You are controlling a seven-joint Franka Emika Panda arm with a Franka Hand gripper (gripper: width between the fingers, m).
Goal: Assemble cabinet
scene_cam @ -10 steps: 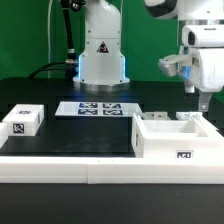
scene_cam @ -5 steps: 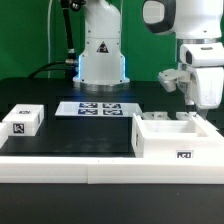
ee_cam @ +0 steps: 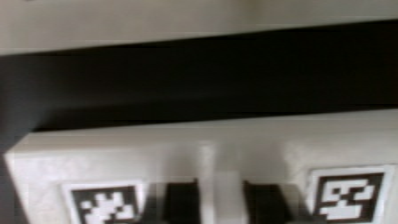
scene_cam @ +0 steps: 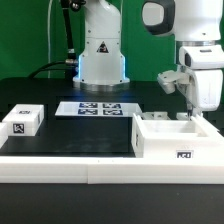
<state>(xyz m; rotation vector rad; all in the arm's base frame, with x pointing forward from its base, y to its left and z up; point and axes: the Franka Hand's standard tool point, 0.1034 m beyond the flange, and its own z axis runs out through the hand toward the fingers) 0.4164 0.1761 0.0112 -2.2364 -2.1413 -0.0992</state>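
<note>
White boxy cabinet (scene_cam: 160, 141) of flat smooth panels with square tags (scene_cam: 184, 155)

The arm (scene_cam: 166, 15) stands upright — wrist (scene_cam: 201, 55) vertical, 2 fingers (scene_cam: 197, 106) pointing down.

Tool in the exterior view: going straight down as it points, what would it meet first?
Most likely the cabinet: the tool points down over its end at the exterior view's right. Depth is unclear: it may meet a wall's top edge or the hollow inside.

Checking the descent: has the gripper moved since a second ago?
Yes: the gripper has come lower, nearer the cabinet beneath it.
</note>
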